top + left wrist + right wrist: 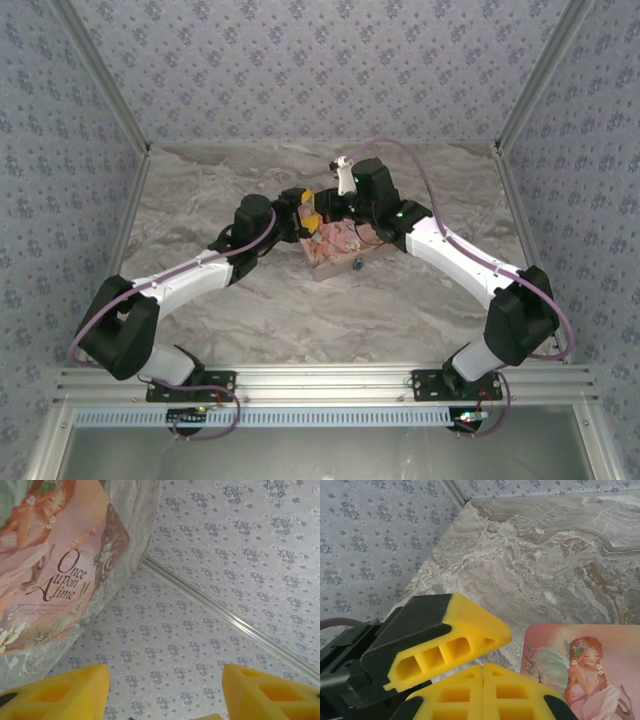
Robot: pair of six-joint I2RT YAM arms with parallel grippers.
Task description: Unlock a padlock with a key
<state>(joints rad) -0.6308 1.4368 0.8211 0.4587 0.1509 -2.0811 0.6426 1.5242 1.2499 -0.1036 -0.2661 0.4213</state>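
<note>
The pink illustrated box (337, 248) lies in the middle of the marble table. A tiny blue padlock (357, 266) sits at the box's near edge. The key is hidden. My left gripper (165, 692) stands open above the box's far left corner, its yellow fingers (65, 692) wide apart with nothing between them; in the top view the left gripper (309, 208) shows as a yellow patch. The box (45, 565) is at the upper left of the left wrist view. My right gripper (483, 672) is shut on something thin, most likely the key, just beside one left finger (451, 632) and the box (585, 670).
The marble table (250, 300) is walled on three sides by patterned panels (300, 70). Both arms reach inward and meet over the box, crowding the space around it. An aluminium rail (320, 380) runs along the near edge by the arm bases.
</note>
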